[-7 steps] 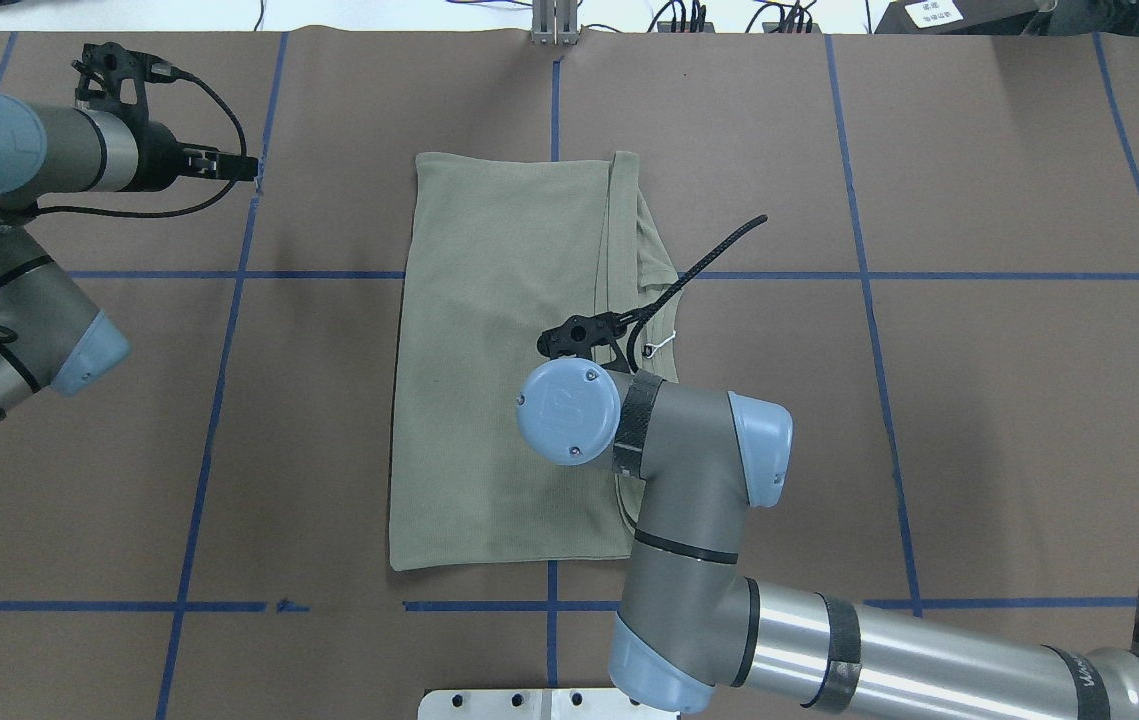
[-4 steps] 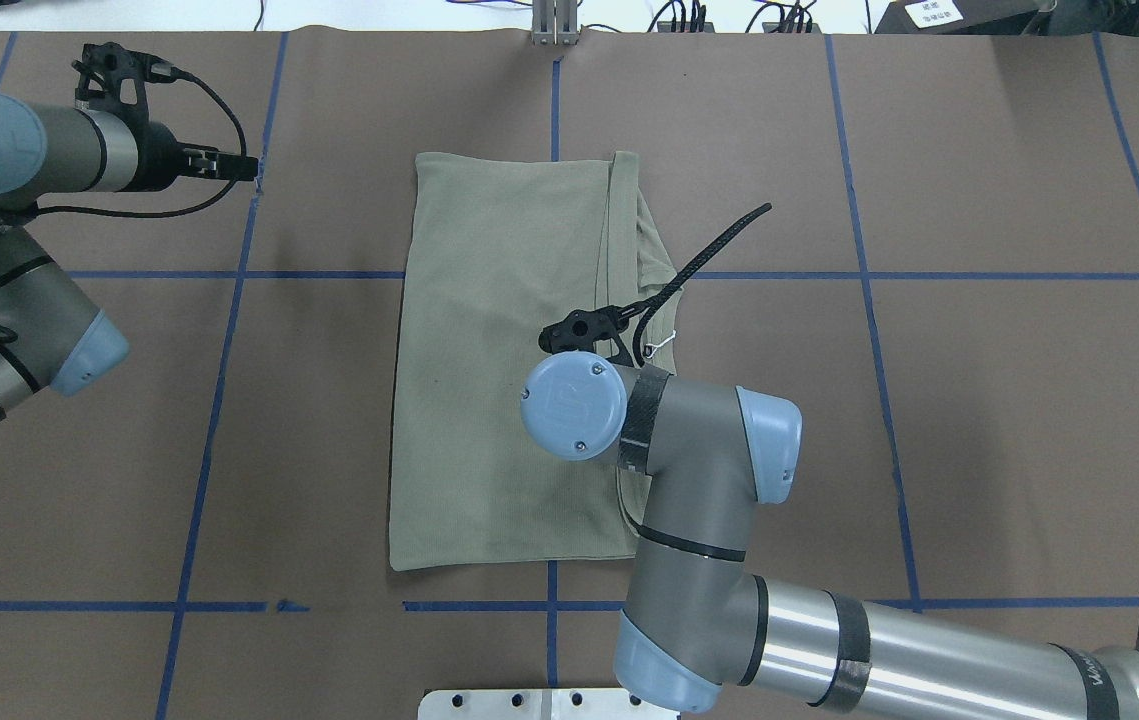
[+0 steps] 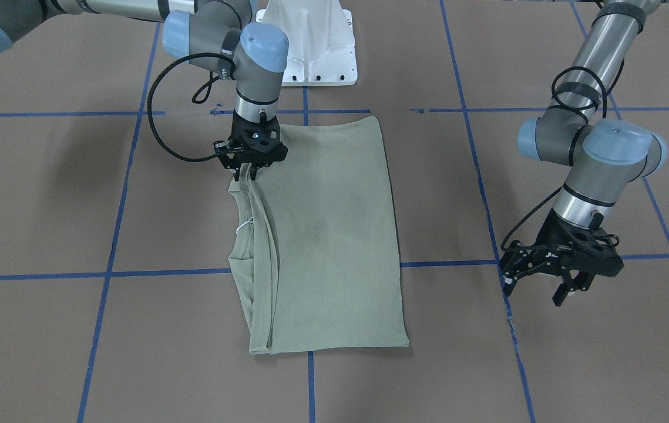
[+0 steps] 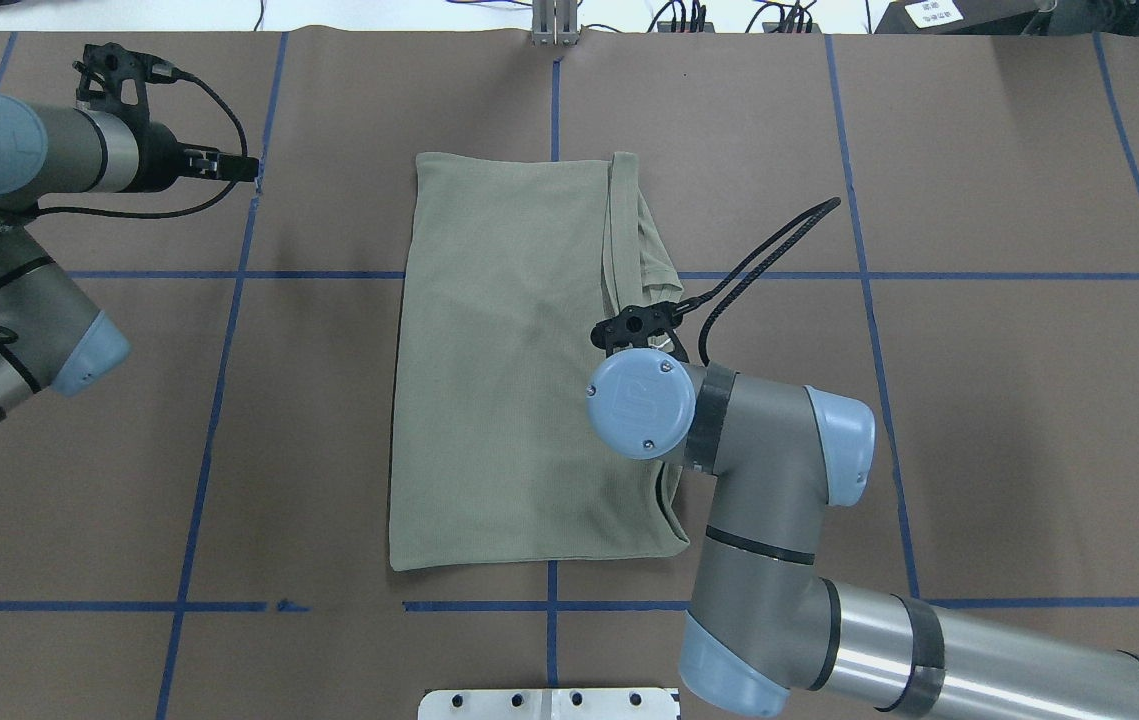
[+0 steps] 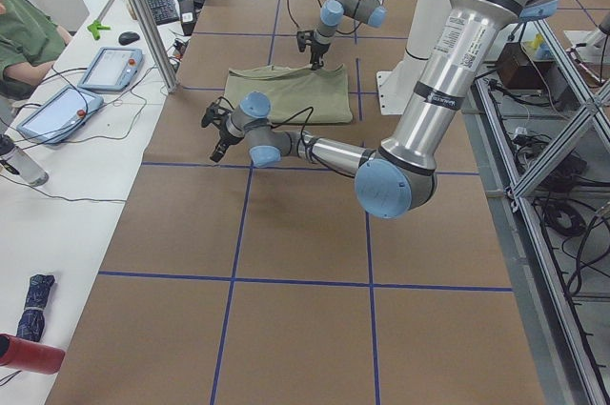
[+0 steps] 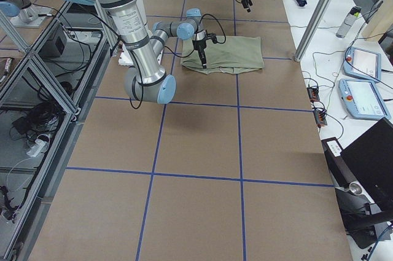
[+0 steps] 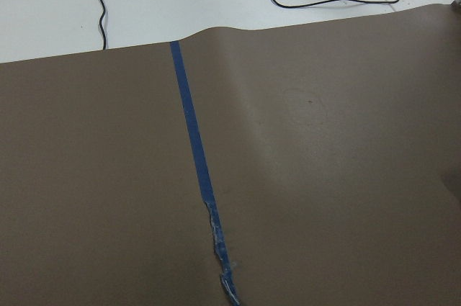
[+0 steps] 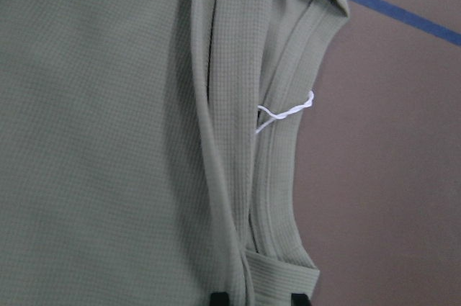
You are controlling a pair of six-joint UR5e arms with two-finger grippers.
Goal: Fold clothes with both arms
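Note:
The sage-green shirt (image 3: 334,235) lies folded in a long rectangle at the table's middle (image 4: 509,350), its ribbed collar (image 8: 277,198) and white tag string (image 8: 284,115) on the side edge. My right gripper (image 3: 250,170) points straight down at that edge near the collar, shut on a layered fold of the shirt. The wrist view has cloth between both fingertips (image 8: 220,297). In the overhead view the wrist hides this gripper. My left gripper (image 3: 540,282) hangs open and empty above bare table, well off to the shirt's side (image 4: 244,168).
Blue tape lines (image 4: 219,400) grid the brown table cover. The white pedestal base (image 3: 311,47) stands at the robot's edge. A side table beyond the far edge holds tablets (image 5: 114,67) and cables, and a person's sleeve (image 5: 24,38) is there. An aluminium post (image 5: 143,14) rises nearby.
My right arm has moved to the right, and the shirt's near right edge has been drawn out with it. The left arm has not moved.

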